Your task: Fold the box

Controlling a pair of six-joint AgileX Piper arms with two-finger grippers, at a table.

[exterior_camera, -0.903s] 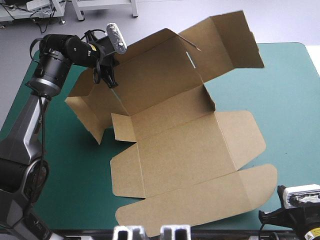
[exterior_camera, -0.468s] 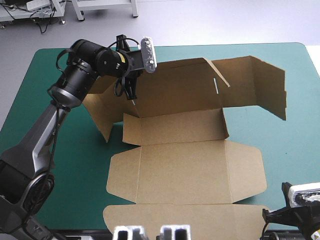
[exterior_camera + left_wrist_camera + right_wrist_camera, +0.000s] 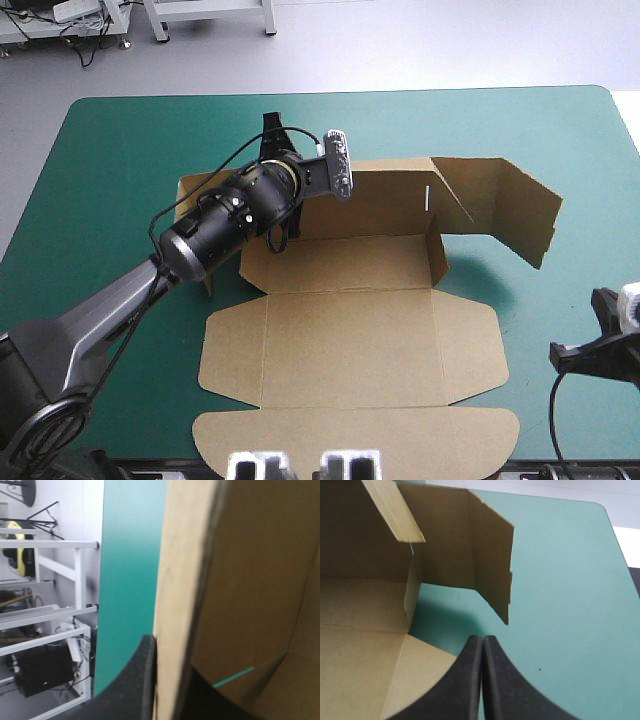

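One box point(image 3: 350, 340), raised wall running left-right, left fingers point(image 3: 142, 680) pinching it

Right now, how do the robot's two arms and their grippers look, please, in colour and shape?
The left arm is grey metal below, with a black round wrist section. Its fingers and the right gripper are black, broad and curved like fins.

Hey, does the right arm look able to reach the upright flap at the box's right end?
Probably yes: the right gripper, shut, faces the flap across bare teal-green cover, nothing between. The left gripper holds the far wall of the box.
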